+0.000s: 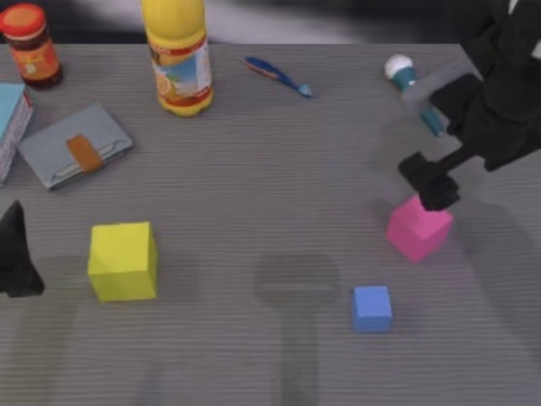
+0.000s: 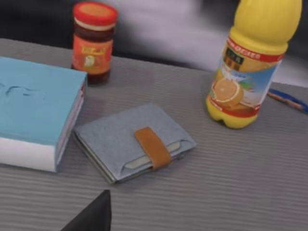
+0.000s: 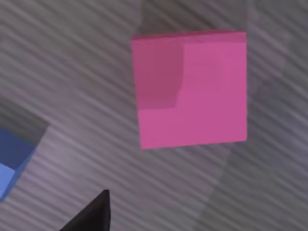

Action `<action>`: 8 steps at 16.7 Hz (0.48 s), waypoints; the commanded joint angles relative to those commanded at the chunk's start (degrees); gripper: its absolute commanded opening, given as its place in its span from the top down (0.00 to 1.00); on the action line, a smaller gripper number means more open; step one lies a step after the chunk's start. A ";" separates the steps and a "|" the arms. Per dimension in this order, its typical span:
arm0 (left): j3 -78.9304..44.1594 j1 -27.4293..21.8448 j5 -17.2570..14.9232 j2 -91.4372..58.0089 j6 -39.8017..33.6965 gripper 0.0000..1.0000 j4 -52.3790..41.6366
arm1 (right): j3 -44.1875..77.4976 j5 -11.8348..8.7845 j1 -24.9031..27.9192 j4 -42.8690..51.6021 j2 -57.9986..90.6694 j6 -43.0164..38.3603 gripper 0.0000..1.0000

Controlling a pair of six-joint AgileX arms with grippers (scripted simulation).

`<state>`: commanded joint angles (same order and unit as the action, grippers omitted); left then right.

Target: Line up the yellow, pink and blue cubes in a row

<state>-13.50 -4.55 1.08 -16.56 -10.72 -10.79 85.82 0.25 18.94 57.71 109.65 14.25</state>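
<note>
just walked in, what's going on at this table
The right gripper hangs just above the pink cube, at the table's right side. The blue cube sits nearby and the yellow cube far to the left, so no row is formed yet. The left gripper is parked at the left edge.

Taking the juice bottle (image 1: 176, 56) at the table's (image 1: 279, 152) far edge as landmark: the jar (image 1: 30, 44) stands far to its left, the toothbrush (image 1: 278, 76) just to its right, the wallet (image 1: 74, 145) left and nearer, beside the book (image 1: 12, 127). The yellow cube (image 1: 123, 260) lies nearer, slightly left; the blue cube (image 1: 372, 308) and the pink cube (image 1: 418, 228) lie nearer, well right.
</note>
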 joint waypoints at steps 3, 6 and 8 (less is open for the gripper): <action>8.45 3.58 -0.62 10.05 6.45 0.00 6.48 | 7.47 -0.06 1.56 4.30 8.81 1.15 0.00; 12.96 5.47 -1.02 15.82 10.23 0.00 10.29 | 11.75 -0.09 2.43 6.59 13.31 1.80 0.00; 13.50 5.70 -1.07 16.56 10.72 0.00 10.79 | 12.34 -0.10 2.54 6.87 13.92 1.89 0.00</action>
<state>0.00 1.15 0.00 0.00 0.00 0.00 98.16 0.15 21.48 64.58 123.57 16.14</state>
